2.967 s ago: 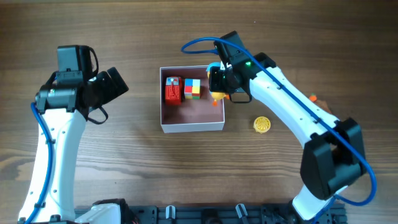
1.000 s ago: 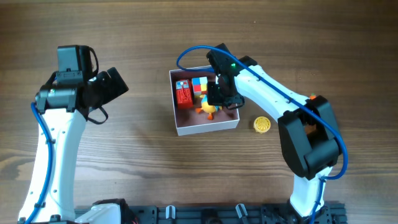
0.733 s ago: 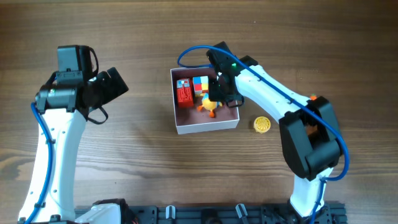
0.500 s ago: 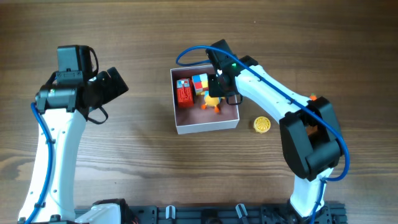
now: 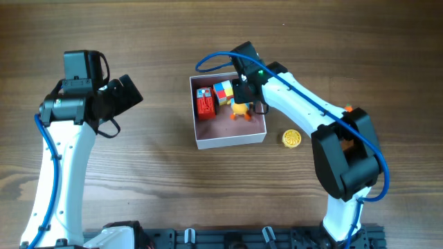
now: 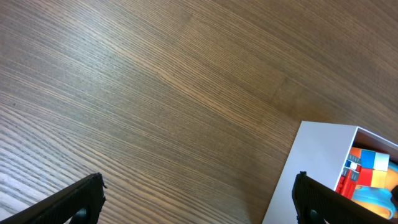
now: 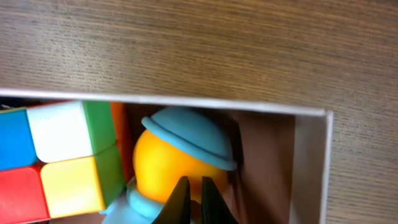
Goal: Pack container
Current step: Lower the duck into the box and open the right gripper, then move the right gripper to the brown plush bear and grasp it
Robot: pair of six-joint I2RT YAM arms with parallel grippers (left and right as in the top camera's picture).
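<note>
The container (image 5: 228, 143), a square white box with a dusty-pink inside, sits mid-table. It holds a red toy (image 5: 205, 104), a multicoloured cube (image 5: 222, 90) and a yellow figure with a blue hat (image 5: 240, 109). My right gripper (image 5: 243, 95) reaches into the back right corner. In the right wrist view its fingers (image 7: 189, 202) are pinched together in front of the yellow figure (image 7: 168, 162), next to the cube (image 7: 56, 155) and the box wall (image 7: 308, 162). My left gripper (image 5: 128, 93) hangs open and empty to the left; its view shows the box corner (image 6: 311, 168).
A yellow round disc (image 5: 291, 139) lies on the wood to the right of the box. A small orange thing (image 5: 349, 108) peeks out behind the right arm. The table is brown wood.
The right gripper has pushed the yellow figure from the box's middle toward its back right corner. Three seconds ago the box sat further left. The left arm is still.
</note>
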